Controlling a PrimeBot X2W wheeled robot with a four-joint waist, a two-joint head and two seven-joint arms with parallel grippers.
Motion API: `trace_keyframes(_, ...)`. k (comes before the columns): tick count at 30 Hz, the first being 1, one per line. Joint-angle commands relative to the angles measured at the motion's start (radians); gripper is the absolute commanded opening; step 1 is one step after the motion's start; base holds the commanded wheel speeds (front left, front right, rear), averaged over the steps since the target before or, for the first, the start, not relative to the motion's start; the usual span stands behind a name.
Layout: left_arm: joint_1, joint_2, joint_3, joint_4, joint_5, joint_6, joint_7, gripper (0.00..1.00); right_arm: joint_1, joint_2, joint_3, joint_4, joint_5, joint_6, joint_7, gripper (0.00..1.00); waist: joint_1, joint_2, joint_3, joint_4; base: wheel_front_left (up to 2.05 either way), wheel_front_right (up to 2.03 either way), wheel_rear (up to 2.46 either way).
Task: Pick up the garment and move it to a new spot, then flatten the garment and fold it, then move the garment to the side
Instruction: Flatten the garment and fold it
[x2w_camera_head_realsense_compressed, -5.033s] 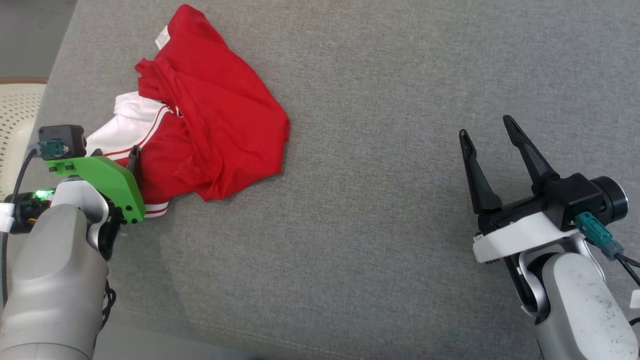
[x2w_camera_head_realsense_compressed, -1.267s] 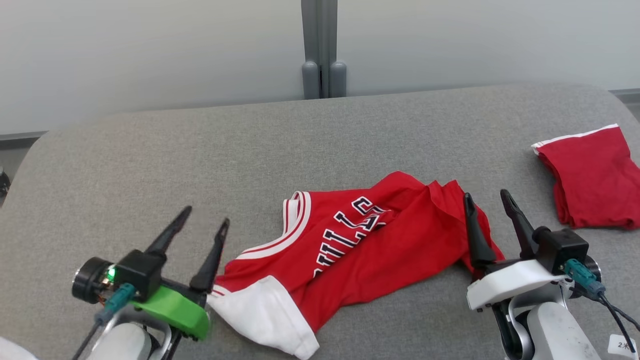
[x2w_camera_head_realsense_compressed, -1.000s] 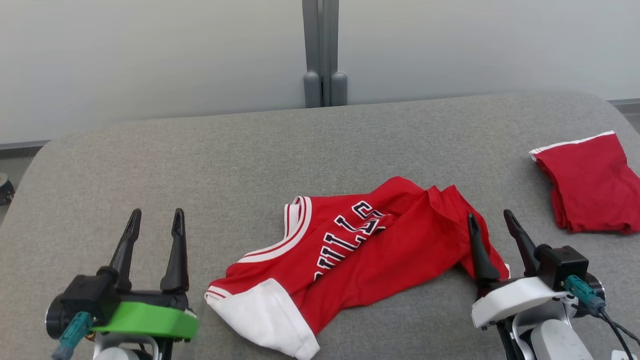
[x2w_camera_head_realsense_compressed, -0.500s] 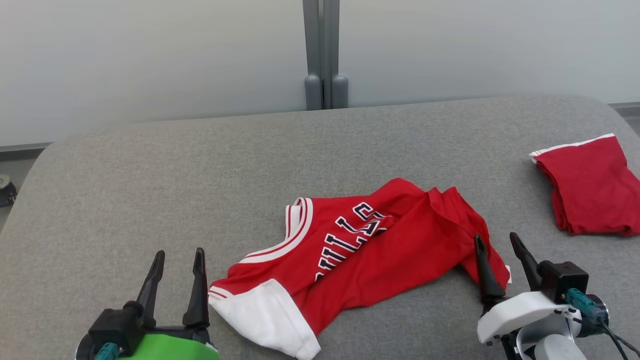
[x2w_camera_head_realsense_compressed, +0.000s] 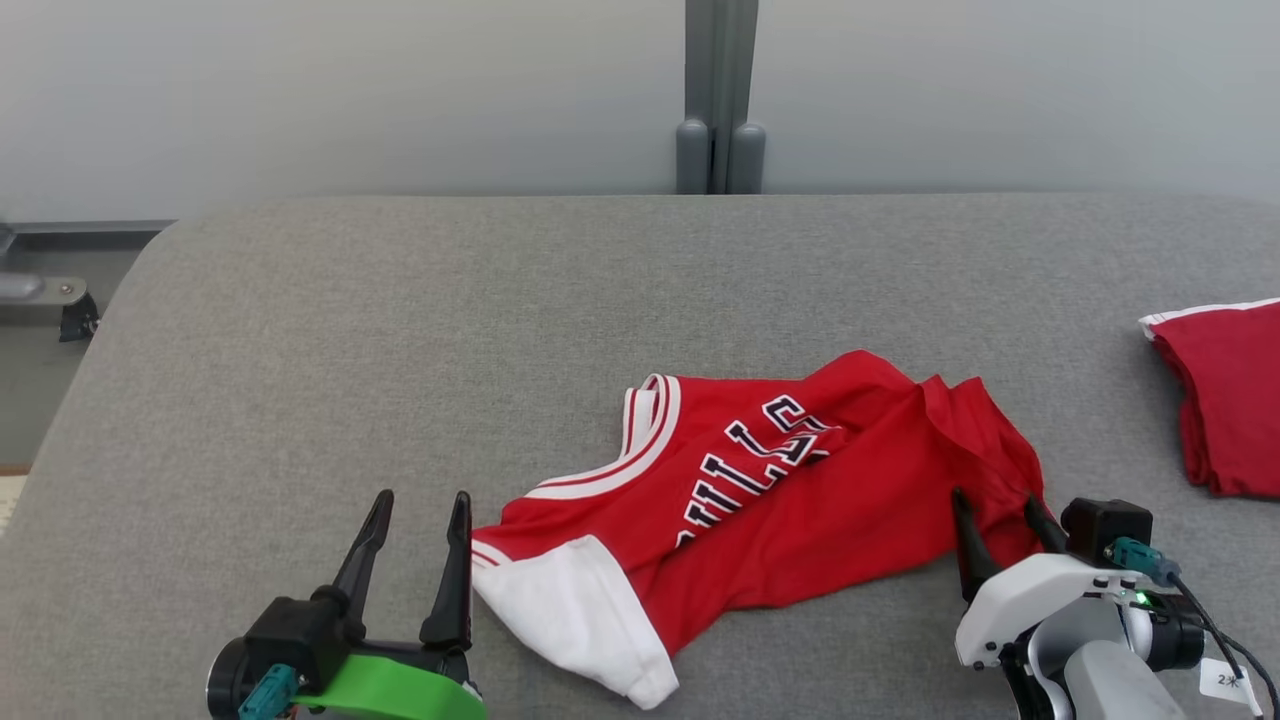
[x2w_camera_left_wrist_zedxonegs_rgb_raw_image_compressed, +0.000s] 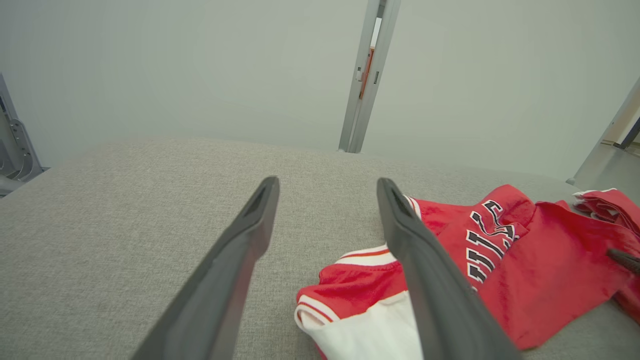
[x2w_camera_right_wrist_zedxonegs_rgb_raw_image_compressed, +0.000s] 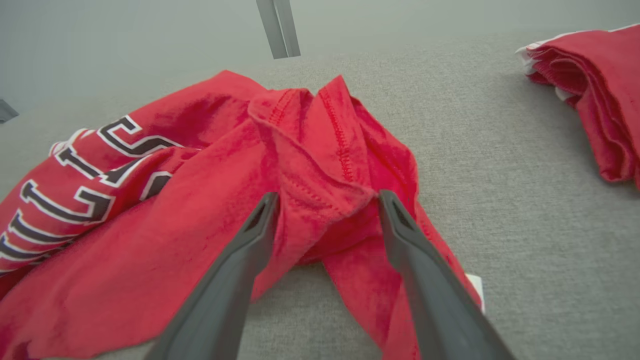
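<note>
Jersey (x2w_camera_head_realsense_compressed: 780, 500) lies crumpled near the surface's (x2w_camera_head_realsense_compressed: 400, 330) front edge, its long axis running across between my two grippers. My right gripper (x2w_camera_head_realsense_compressed: 994, 500), fingers spread, straddles the bunched red end. My left gripper (x2w_camera_head_realsense_compressed: 422, 497), also spread, sits just beside its white end, apart from it.

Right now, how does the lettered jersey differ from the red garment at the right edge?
The lettered jersey lies crumpled and spread out; the red garment is folded compactly. The lettered jersey shows black-and-white lettering; the red garment shows none. Both are red with white trim, on the grey cushion.
</note>
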Motion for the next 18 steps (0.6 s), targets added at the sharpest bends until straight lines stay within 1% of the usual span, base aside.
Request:
trace_keyframes(1,-0.016,0.001,-0.003,0.005,-0.001,-0.002,0.000,1.00,-0.021,-0.003,0.001,0.017,0.018,0.000,-0.011,1.00,0.0000,0.0000,0.016,0.023,0.00,0.00,0.00)
trace_keyframes(2,-0.017,0.001,-0.005,0.007,-0.002,-0.002,0.000,1.00,-0.028,-0.003,0.006,0.028,0.028,0.000,-0.017,1.00,0.0000,0.0000,0.016,0.026,0.00,0.00,0.00)
trace_keyframes(3,-0.017,0.001,-0.006,0.008,-0.003,-0.002,0.000,1.00,-0.034,-0.003,0.009,0.039,0.036,0.000,-0.026,0.07,0.0000,0.0000,0.015,0.027,0.00,0.00,0.00)
trace_keyframes(4,-0.016,0.001,-0.007,0.010,-0.003,-0.002,0.000,1.00,-0.039,-0.003,0.011,0.044,0.036,0.000,-0.034,0.00,0.0000,0.0000,0.015,0.027,0.00,0.00,0.00)
trace_keyframes(10,-0.013,0.001,-0.022,0.030,0.001,-0.003,0.000,1.00,-0.051,-0.003,-0.007,0.038,0.030,0.000,-0.074,0.00,0.0000,0.0000,0.006,0.003,0.00,0.00,0.00)
trace_keyframes(14,-0.034,0.027,-0.088,0.062,0.014,-0.003,0.000,1.00,-0.035,-0.003,-0.028,0.024,0.029,0.000,-0.081,0.00,0.0000,0.0000,0.005,-0.024,0.00,0.00,0.00)
trace_keyframes(18,-0.060,0.077,-0.184,0.113,0.025,-0.003,0.000,1.00,-0.019,-0.003,-0.035,0.017,0.035,0.000,-0.082,0.00,0.0000,0.0000,0.008,-0.051,0.00,0.00,0.00)
